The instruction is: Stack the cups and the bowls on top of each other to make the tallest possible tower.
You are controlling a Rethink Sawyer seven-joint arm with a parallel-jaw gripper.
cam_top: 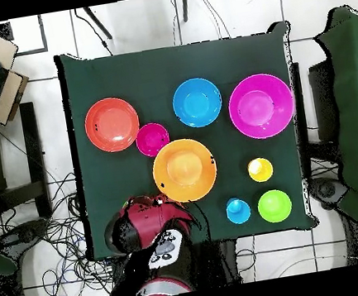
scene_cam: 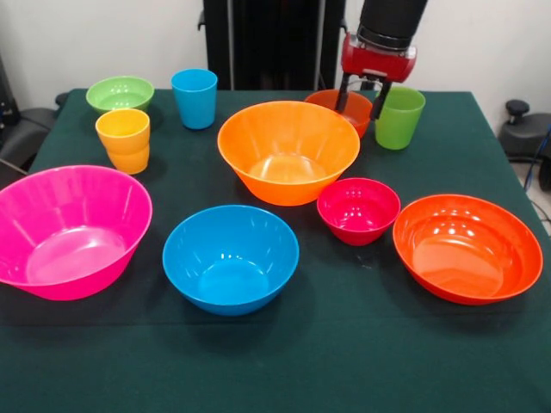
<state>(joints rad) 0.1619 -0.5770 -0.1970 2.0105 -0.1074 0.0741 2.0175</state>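
Front view: arm reaches straight down, gripper [scene_cam: 362,96] spread over the small orange-red bowl [scene_cam: 353,105] beside the green cup [scene_cam: 399,117].

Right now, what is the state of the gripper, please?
Gripper: open, holding nothing, its fingers hanging over the small glossy orange-red plastic bowl beside the green plastic cup.

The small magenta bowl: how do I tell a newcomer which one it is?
Start at the big orange bowl mid-table. In the front view, the small magenta bowl sits just right of it, before the wide red-orange bowl. It is the smallest of the three, deep pink-red.
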